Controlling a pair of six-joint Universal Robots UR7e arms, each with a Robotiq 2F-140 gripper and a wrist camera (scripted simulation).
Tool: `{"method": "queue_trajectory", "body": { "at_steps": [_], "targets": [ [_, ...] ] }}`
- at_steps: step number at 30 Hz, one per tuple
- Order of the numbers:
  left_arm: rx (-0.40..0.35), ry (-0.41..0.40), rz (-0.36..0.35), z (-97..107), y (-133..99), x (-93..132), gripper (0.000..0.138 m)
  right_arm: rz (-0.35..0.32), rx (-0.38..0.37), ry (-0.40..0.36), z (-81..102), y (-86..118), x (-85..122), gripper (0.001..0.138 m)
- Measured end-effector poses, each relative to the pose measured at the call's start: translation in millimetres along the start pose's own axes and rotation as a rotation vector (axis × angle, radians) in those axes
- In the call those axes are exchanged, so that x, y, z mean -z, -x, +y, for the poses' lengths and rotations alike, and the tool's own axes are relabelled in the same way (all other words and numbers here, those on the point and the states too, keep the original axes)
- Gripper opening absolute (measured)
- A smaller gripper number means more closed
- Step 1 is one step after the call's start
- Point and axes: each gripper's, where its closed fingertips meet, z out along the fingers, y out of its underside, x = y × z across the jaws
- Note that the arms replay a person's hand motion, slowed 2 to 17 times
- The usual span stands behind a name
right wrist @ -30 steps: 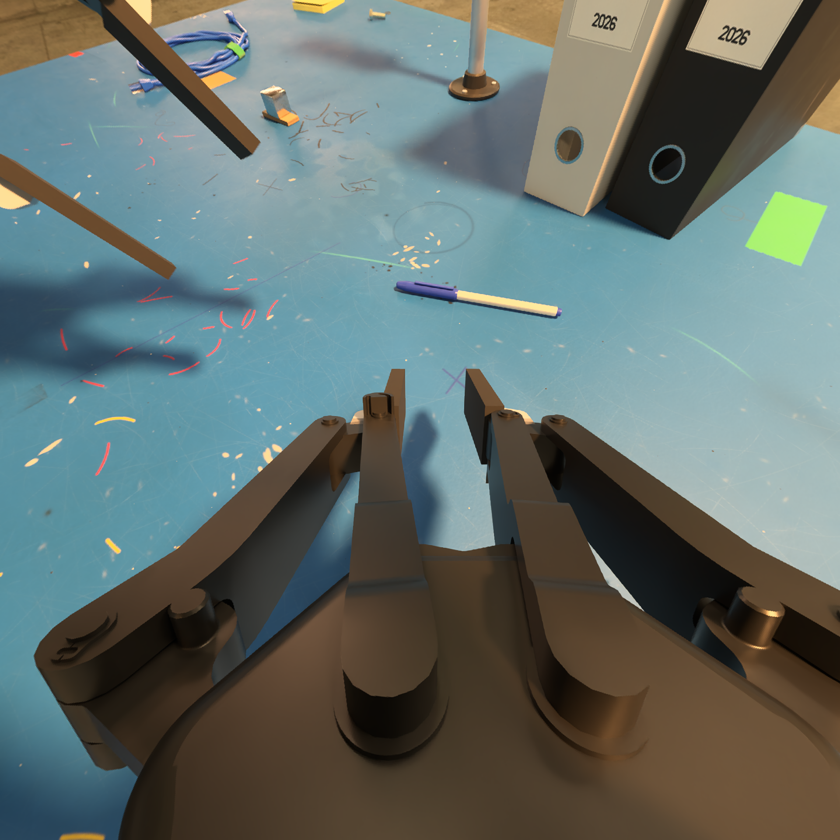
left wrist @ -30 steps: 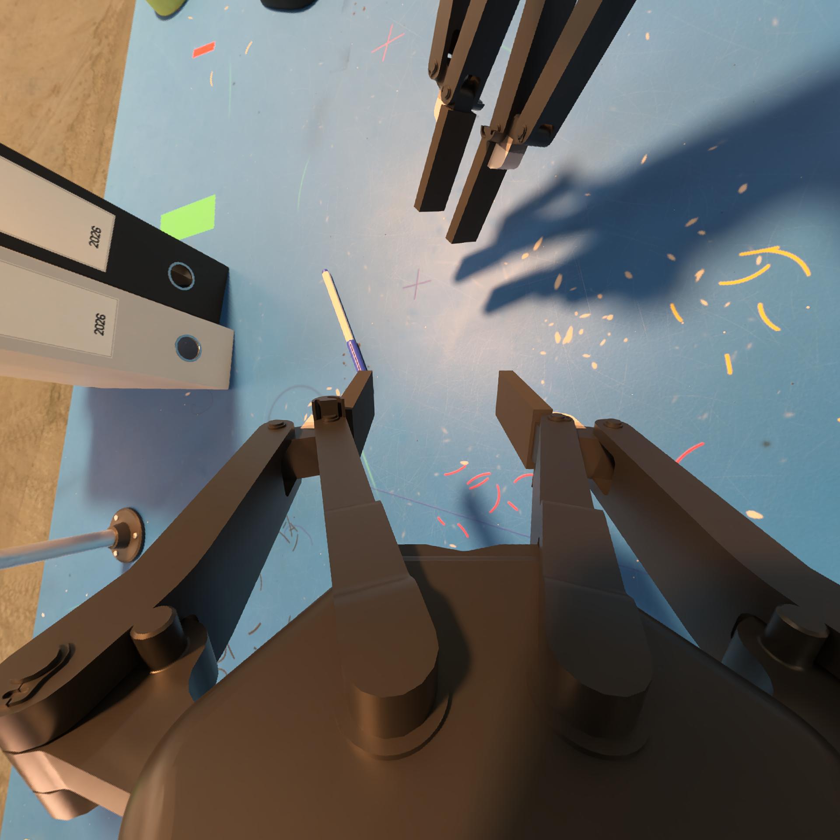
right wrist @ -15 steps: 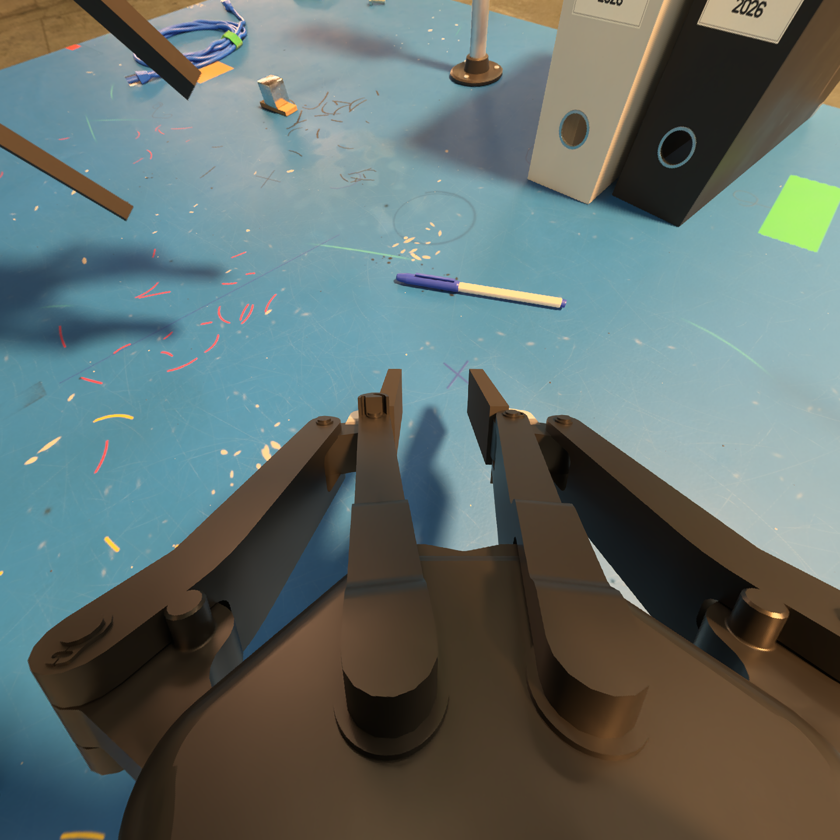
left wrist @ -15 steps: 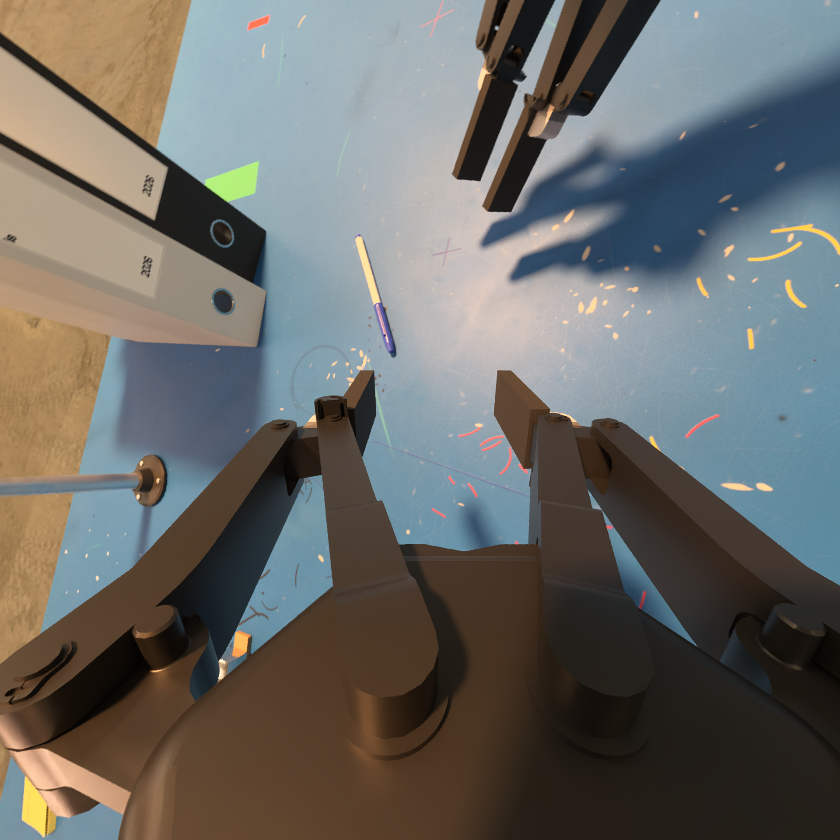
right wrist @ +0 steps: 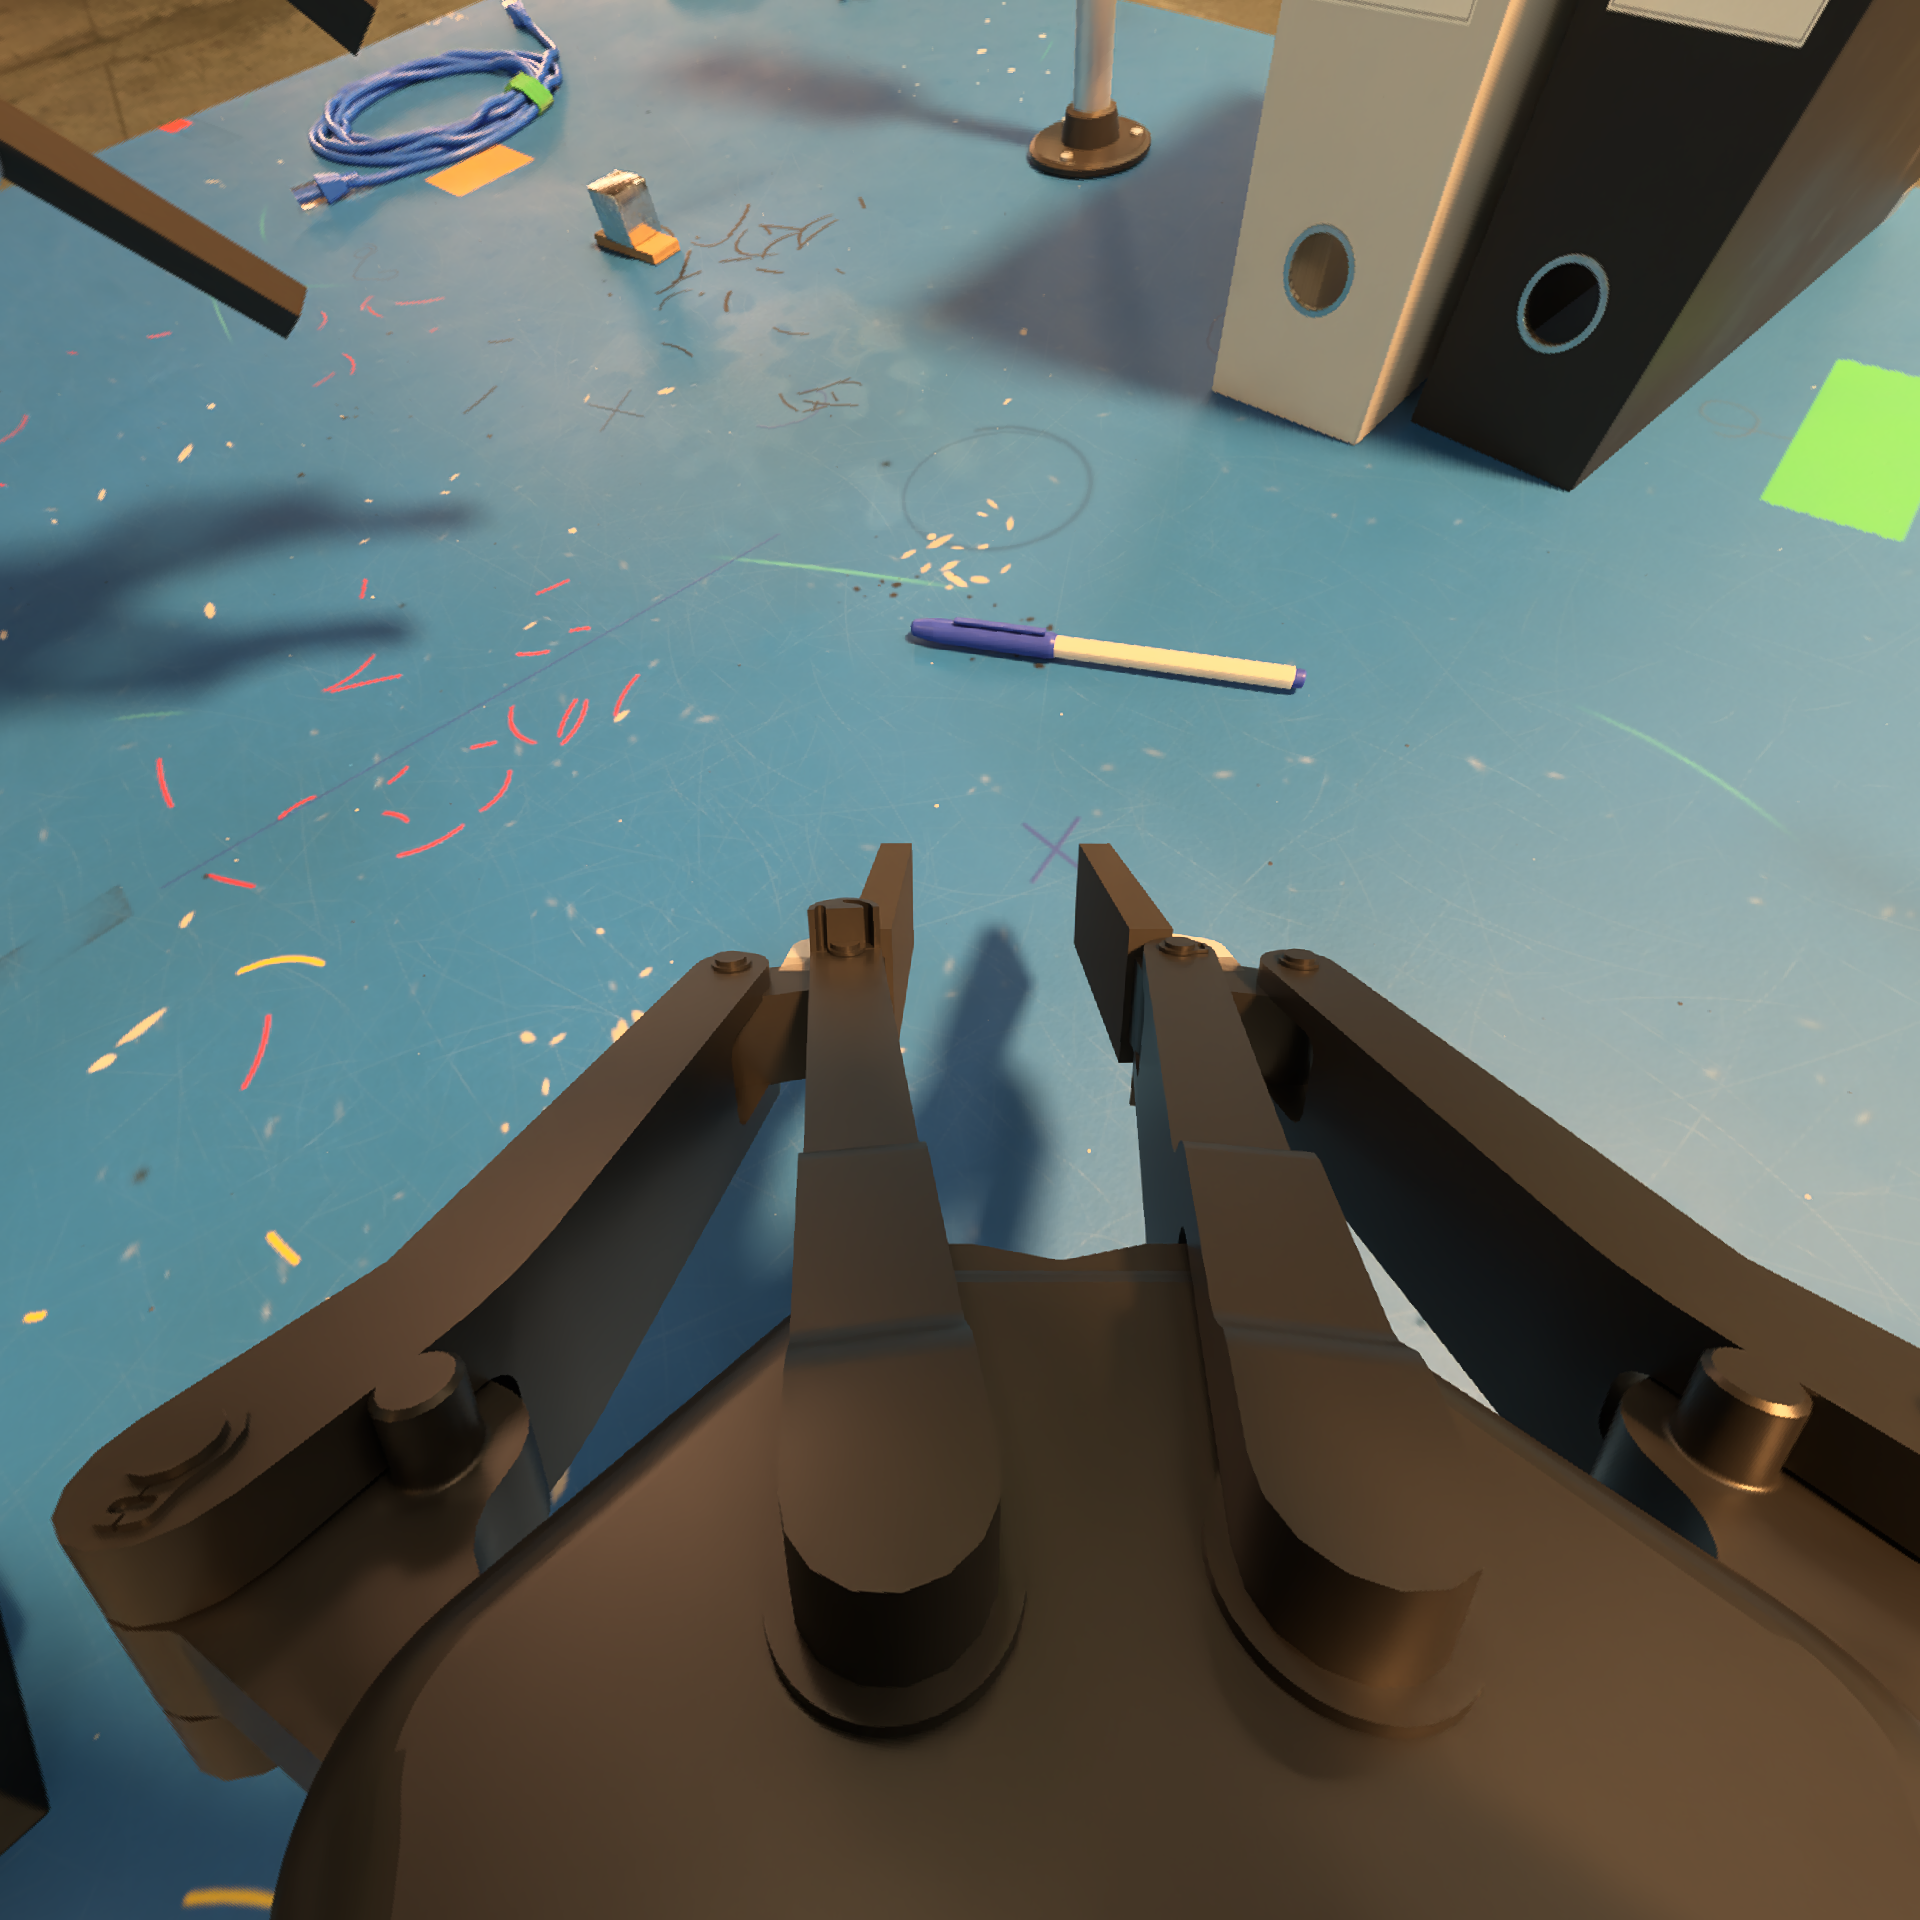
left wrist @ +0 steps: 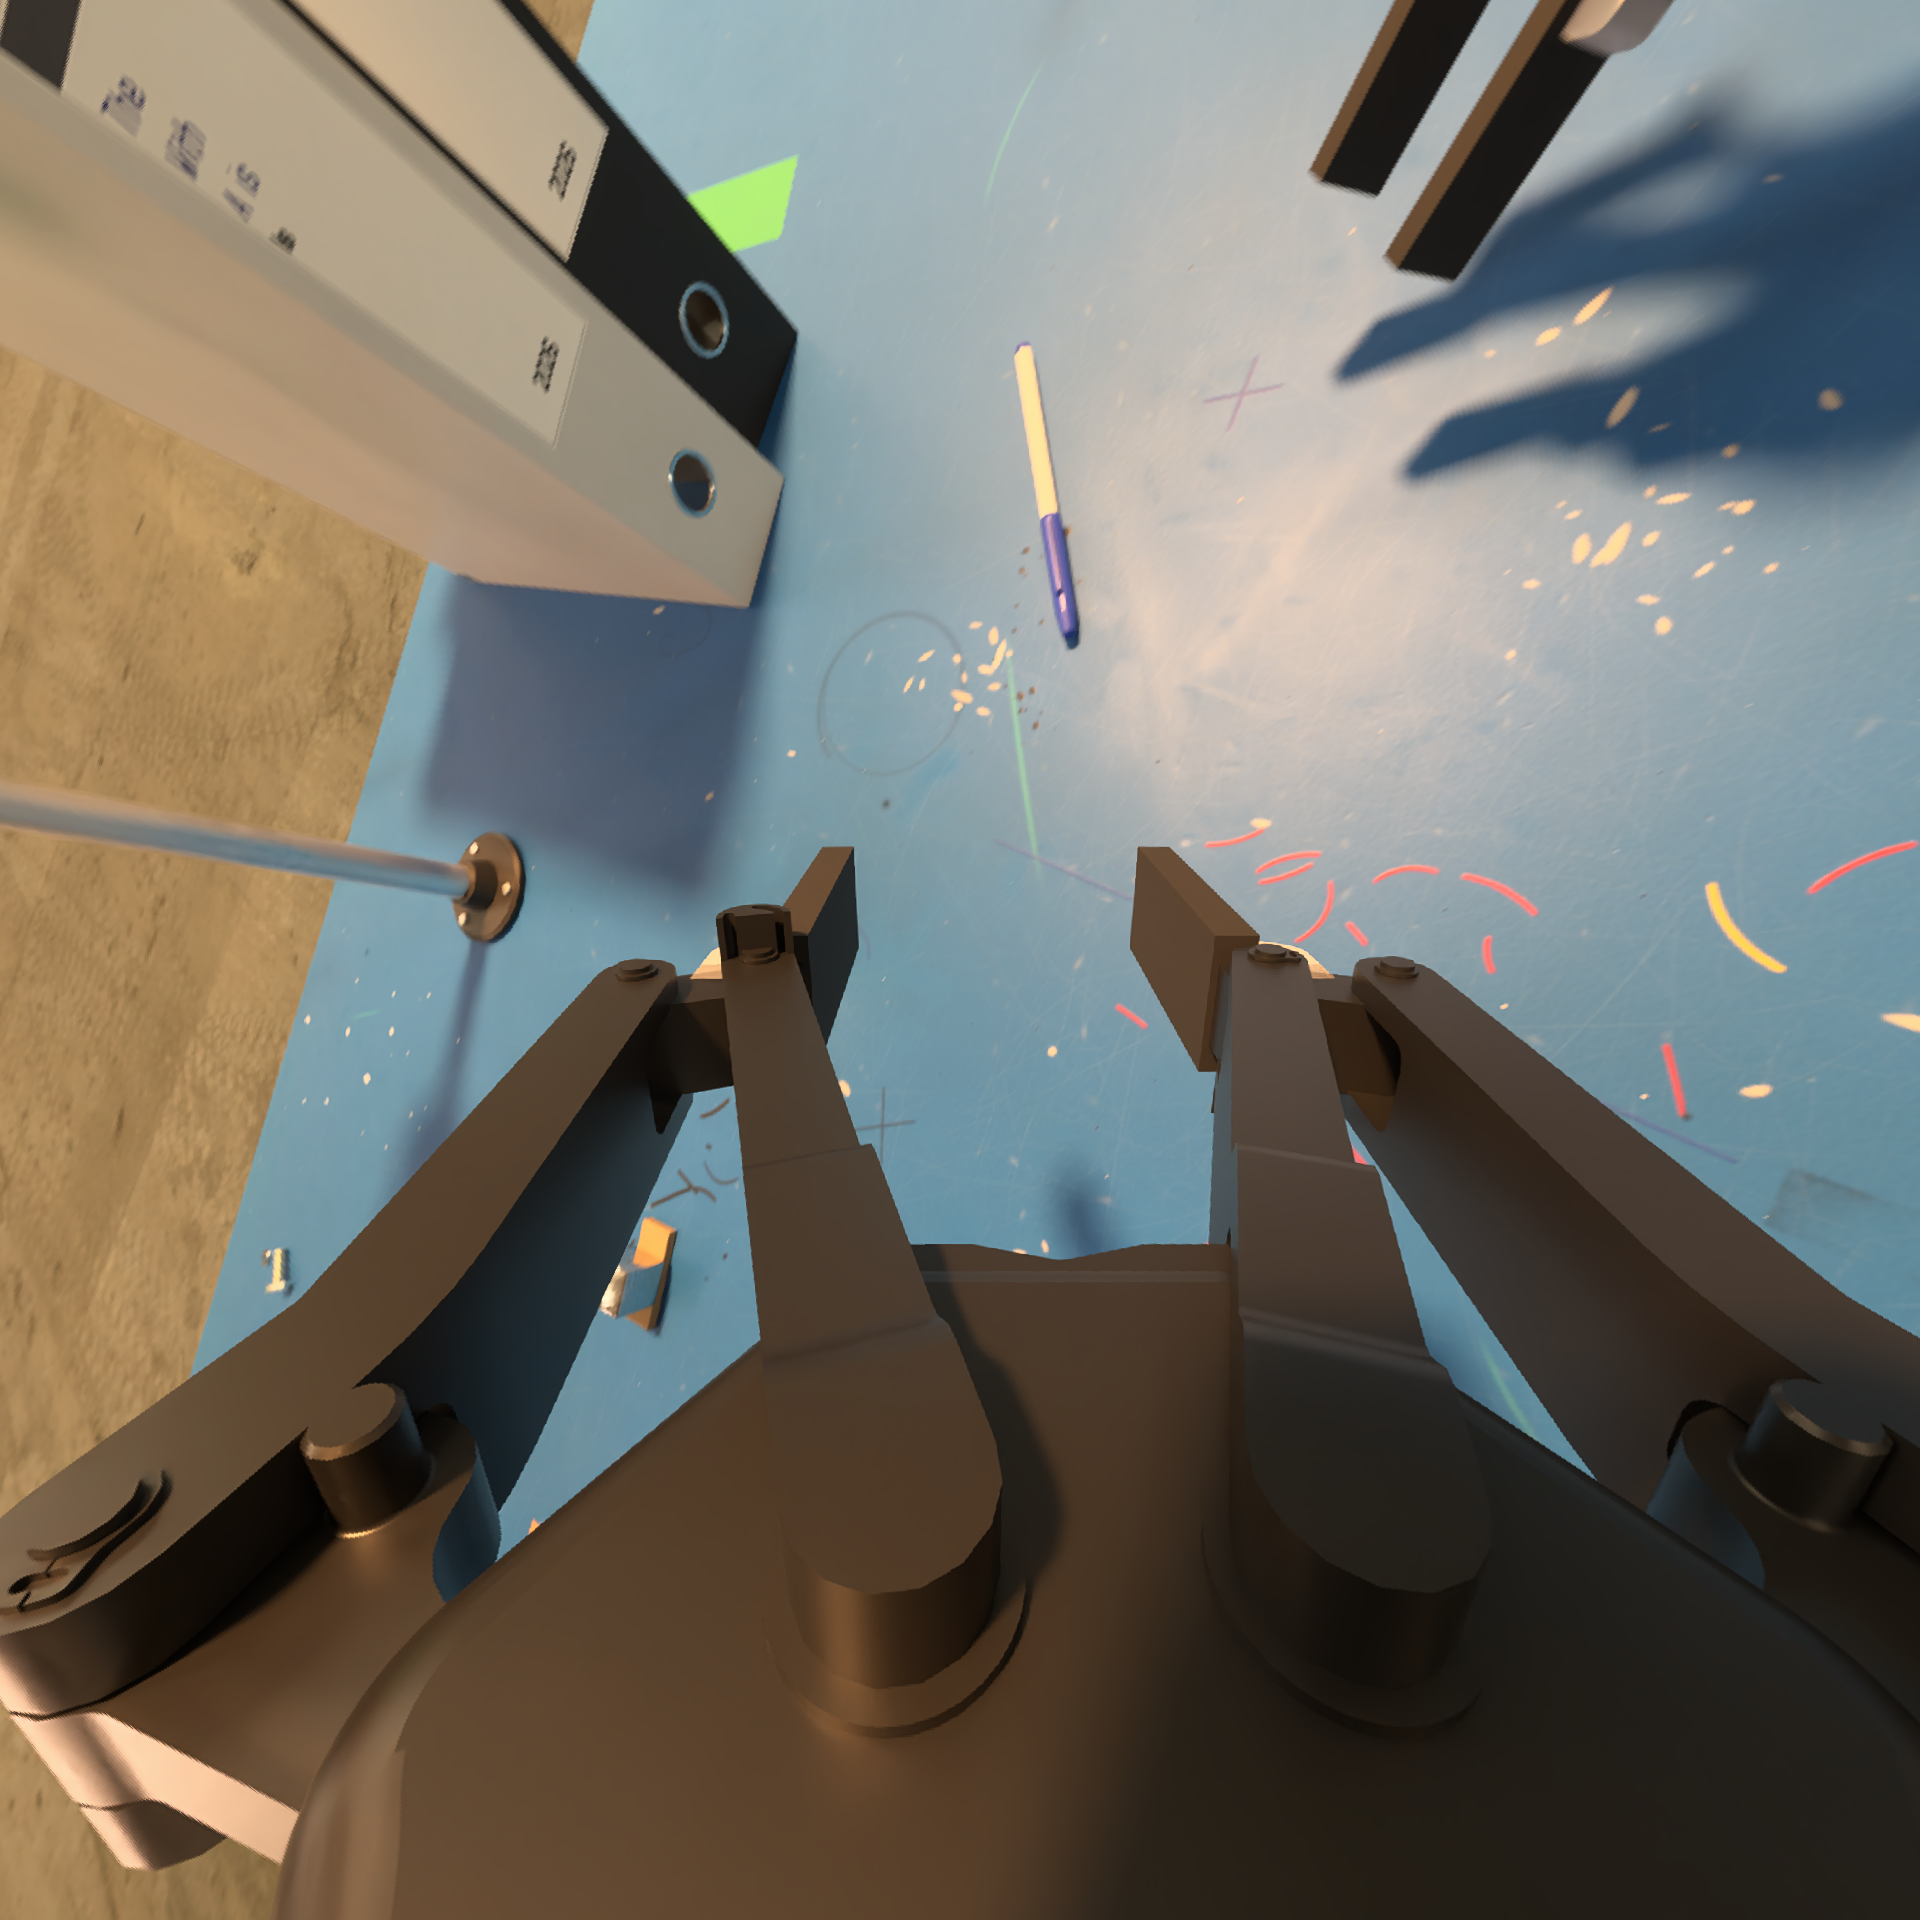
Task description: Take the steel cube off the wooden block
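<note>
1. Left wrist view: my left claw (left wrist: 994,883) hangs over the scuffed blue table (left wrist: 1351,727) with its jaws wide apart and nothing between them.
2. The small shiny steel cube (left wrist: 630,1291) and the thin orange-brown wooden block (left wrist: 655,1247) touching it show low on the left, in the gap between my left finger links. They are partly cut off by the linkage, so I cannot tell from here how they stack.
3. Ahead lie a pen with a cream barrel and blue cap (left wrist: 1044,488), a light grey ring binder (left wrist: 416,416) touching a black ring binder (left wrist: 665,260), and a metal post on a round base (left wrist: 488,885). My right claw shows at the top edge, cut off.
4. Right wrist view: my right claw (right wrist: 994,883) has its jaws parted by a narrower gap, holding nothing.
5. The steel cube (right wrist: 618,206) sits on the wooden block (right wrist: 646,247) far ahead to the left, well apart from this claw.
6. Near it lies a coiled blue cable (right wrist: 436,120); the pen (right wrist: 1107,655) lies between claw and binders. One left finger (right wrist: 156,234) juts in from the left edge.
</note>
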Motion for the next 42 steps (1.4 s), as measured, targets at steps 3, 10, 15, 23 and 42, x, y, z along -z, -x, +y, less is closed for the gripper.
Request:
{"method": "queue_trajectory", "body": {
  "at_steps": [3, 10, 15, 23, 42],
  "targets": [
    [0.019, 0.025, -0.017, 14, 12, 1, 0.071, -0.007, -0.004, 0.002, 0.3, 2, 0, 0.043],
    [0.062, 0.069, -0.049, 43, 43, 1, 0.073, -0.006, 0.004, 0.003, 0.4, 3, 0, 0.043],
    [0.070, 0.109, -0.087, 65, 68, -1, 0.075, -0.003, 0.008, -0.003, -0.7, 4, 1, 0.043],
    [0.092, 0.192, -0.089, 99, 98, -8, 0.078, 0.000, 0.007, -0.019, -3.5, 3, 4, 0.042],
    [0.009, 0.326, -0.072, 148, 145, -37, 0.062, 0.002, 0.006, -0.036, -4.5, 3, 8, 0.041]
  ]
}}
